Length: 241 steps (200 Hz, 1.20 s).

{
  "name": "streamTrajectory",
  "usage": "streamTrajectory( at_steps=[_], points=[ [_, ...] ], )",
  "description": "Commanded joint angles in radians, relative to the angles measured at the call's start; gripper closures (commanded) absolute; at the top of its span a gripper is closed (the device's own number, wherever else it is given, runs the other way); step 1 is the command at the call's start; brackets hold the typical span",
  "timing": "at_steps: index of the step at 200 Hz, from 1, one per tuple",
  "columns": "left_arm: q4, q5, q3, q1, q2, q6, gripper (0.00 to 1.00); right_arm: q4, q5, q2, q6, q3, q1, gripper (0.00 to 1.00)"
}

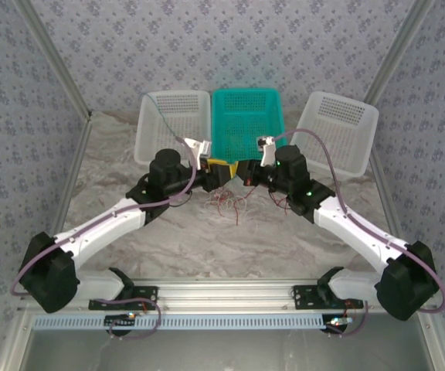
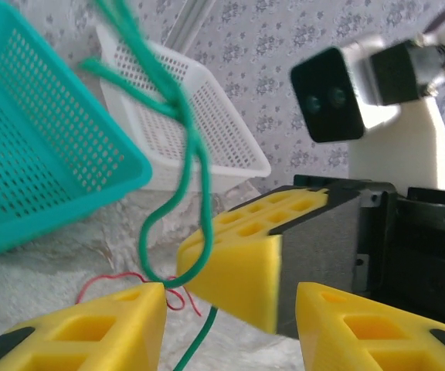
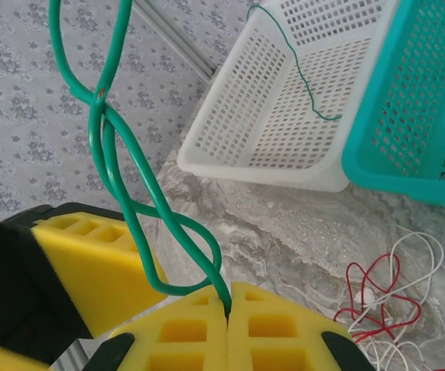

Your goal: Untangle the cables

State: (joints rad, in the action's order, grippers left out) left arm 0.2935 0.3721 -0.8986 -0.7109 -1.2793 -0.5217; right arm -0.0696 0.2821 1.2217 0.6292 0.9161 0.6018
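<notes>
my right pincer [image 3: 228, 309]: yellow honeycombed fingers pressed together, clamped on the thin green rubber-coated cable [image 3: 114, 178] right at the fingertips
my left pincer [image 2: 232, 340]: fingers apart, nothing pinched; one green strand runs down through the gap and the bottom of the loop sits just at one fingertip
where the cable is: held off the marbled table top [image 1: 207, 239] between my two pincers, mid-scene, just near of the teal perforated plastic basket [image 1: 246, 116]; the loose red and whitish wires [image 3: 385, 301] lie on the table below
long axis: close to upright, the pinched end pointing down at the table, the rest climbing out of the top of the right wrist view
twist: two strands cross each other twice, leaving a closed eye just above my right fingertips
far left: a hair-thin green line lies over the white perforated plastic basket [image 1: 172, 127]; I cannot tell whether it is the same cable
step in hand, as I judge it: opening the green twist
doing it well: hold the right clamp firm, close the left fingers on one strand only, just beside a crossing, then draw it off slowly to the left, clear of the basket rims and the heap below
</notes>
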Motion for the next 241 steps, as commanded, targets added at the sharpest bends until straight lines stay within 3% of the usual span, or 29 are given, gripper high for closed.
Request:
streamTrajectory(
  at_steps=[1, 16, 48, 73, 89, 111, 126, 138, 152, 176, 187, 209, 241],
  points=[
    [-0.047, -0.066, -0.056, -0.016, 0.000, 0.166, 0.51, 0.022, 0.035, 0.011, 0.024, 0.054, 0.003, 1.00],
    [-0.080, -0.085, -0.085, -0.016, -0.020, 0.191, 0.53, 0.022, 0.042, 0.013, 0.026, 0.059, 0.007, 1.00],
    [-0.108, -0.168, -0.105, -0.016, -0.045, 0.214, 0.66, 0.019, 0.051, 0.013, 0.026, 0.069, 0.017, 1.00],
    [-0.108, -0.166, -0.122, -0.015, -0.068, 0.217, 0.75, 0.021, 0.072, 0.013, 0.018, 0.083, 0.026, 1.00],
    [-0.129, -0.195, -0.139, -0.016, -0.084, 0.211, 0.76, 0.026, 0.079, 0.013, 0.009, 0.094, 0.032, 1.00],
    [-0.178, -0.326, -0.151, -0.015, -0.088, 0.191, 0.77, 0.035, 0.087, 0.013, 0.009, 0.107, 0.046, 1.00],
    [-0.187, -0.386, -0.149, -0.016, -0.085, 0.192, 0.67, 0.039, 0.091, 0.013, 0.009, 0.110, 0.054, 1.00],
    [-0.166, -0.356, -0.138, -0.012, -0.083, 0.193, 0.67, 0.044, 0.090, 0.012, -0.022, 0.110, 0.055, 1.00],
    [-0.141, -0.251, -0.143, -0.005, -0.089, 0.195, 0.73, 0.050, 0.086, 0.013, -0.024, 0.110, 0.055, 1.00],
    [-0.093, -0.117, -0.152, 0.001, -0.108, 0.183, 0.73, 0.044, 0.089, 0.013, -0.023, 0.110, 0.056, 1.00],
    [-0.092, -0.126, -0.153, -0.001, -0.112, 0.180, 0.76, 0.044, 0.088, 0.014, -0.022, 0.113, 0.055, 1.00],
    [-0.145, -0.186, -0.166, 0.001, -0.110, 0.189, 1.00, 0.069, 0.064, 0.007, -0.024, 0.116, 0.051, 1.00],
    [-0.193, -0.197, -0.137, 0.006, -0.056, 0.212, 1.00, 0.172, -0.035, -0.012, 0.037, 0.095, -0.029, 1.00]
  ],
)
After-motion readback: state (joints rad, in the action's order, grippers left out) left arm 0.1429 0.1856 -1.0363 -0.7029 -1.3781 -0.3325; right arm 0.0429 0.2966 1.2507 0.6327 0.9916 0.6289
